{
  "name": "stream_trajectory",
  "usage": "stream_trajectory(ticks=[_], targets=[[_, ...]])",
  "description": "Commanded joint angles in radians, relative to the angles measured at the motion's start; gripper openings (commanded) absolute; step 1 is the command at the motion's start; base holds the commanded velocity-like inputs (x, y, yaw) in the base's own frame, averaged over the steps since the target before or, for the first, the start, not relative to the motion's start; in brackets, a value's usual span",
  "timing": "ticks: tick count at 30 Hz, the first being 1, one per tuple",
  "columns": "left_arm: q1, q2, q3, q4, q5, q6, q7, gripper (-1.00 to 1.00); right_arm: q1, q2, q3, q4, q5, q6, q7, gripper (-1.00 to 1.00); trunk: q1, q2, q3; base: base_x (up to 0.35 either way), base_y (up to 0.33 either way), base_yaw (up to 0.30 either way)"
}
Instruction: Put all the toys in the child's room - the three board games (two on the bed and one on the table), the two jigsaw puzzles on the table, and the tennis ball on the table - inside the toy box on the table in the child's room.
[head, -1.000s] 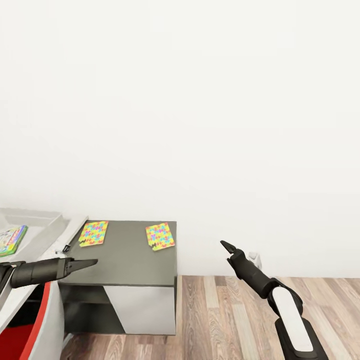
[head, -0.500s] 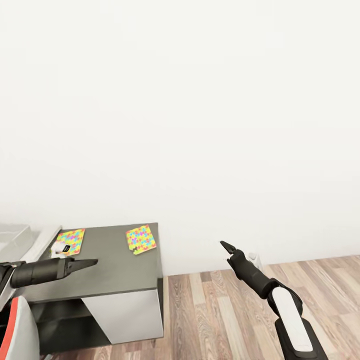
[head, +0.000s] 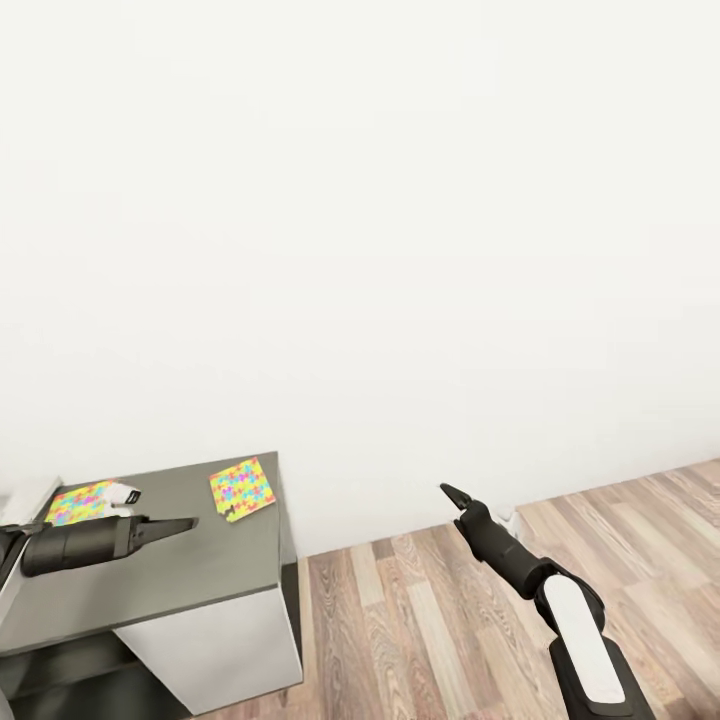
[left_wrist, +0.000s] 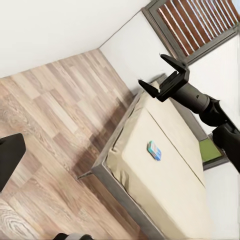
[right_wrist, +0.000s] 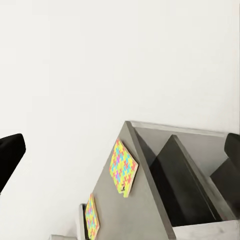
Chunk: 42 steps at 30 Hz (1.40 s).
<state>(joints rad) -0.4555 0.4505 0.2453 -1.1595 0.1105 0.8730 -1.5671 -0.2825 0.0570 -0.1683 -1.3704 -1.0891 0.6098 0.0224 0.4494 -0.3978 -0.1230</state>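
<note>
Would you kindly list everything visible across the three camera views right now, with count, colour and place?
Multicoloured flat jigsaw puzzle sheets: two, yellow, green, pink and blue, lying apart on the desk top; one near its far right corner, one towards the left.
Dark grey desk top: one, over a pale panel, against the white wall.
Small blue flat box: one, on the mattress.
Beige mattress: one, in a grey frame, in the room's corner.
Wood-plank floor: brown, beside the desk.
Brown-slatted window: one, above the bed.
Left gripper: black, over the desk.
Right gripper: black, over the floor.
</note>
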Motion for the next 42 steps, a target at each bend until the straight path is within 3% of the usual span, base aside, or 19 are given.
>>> stream_trajectory(ticks=[1,14,17,21,25,31,36,42], targets=[[0.000,0.001,0.000,0.000,0.000,0.011,-0.004,1.00,-0.001,0.001,-0.003,0.001,0.000,0.007,0.002,1.00,0.001,-0.002,-0.002,0.000,0.000,-0.277],[0.000,-0.003,-0.001,0.001,0.000,0.010,-0.004,1.00,-0.001,0.000,-0.002,0.012,0.003,0.003,-0.001,1.00,0.001,-0.002,-0.002,0.000,0.000,-0.277],[0.000,-0.002,0.000,0.001,0.000,0.010,-0.004,1.00,-0.001,-0.020,-0.004,0.005,0.012,0.007,-0.004,1.00,0.001,-0.002,-0.002,0.000,0.000,-0.277],[0.000,-0.001,0.000,0.002,0.000,0.010,-0.004,1.00,0.000,-0.072,-0.003,-0.012,0.015,0.014,-0.005,1.00,0.001,-0.002,-0.002,0.000,0.000,-0.276],[0.000,-0.002,0.000,0.004,0.000,0.009,-0.004,1.00,0.006,-0.104,-0.003,-0.027,0.011,0.028,-0.003,1.00,0.001,-0.002,-0.002,0.000,0.000,-0.276],[0.002,-0.005,-0.002,0.007,0.000,0.001,-0.004,1.00,0.089,-0.122,-0.008,-0.080,0.013,0.064,-0.002,1.00,0.001,-0.002,-0.002,0.000,0.000,-0.276],[0.012,-0.005,-0.002,0.020,-0.001,-0.002,-0.004,1.00,0.158,-0.124,-0.067,-0.094,0.009,0.075,0.003,1.00,0.001,-0.002,-0.002,0.000,0.000,-0.276],[0.025,-0.003,0.000,0.024,0.000,-0.003,-0.004,1.00,0.211,-0.124,-0.095,-0.097,0.010,0.077,0.008,1.00,0.001,-0.002,-0.002,0.000,0.000,-0.279]])
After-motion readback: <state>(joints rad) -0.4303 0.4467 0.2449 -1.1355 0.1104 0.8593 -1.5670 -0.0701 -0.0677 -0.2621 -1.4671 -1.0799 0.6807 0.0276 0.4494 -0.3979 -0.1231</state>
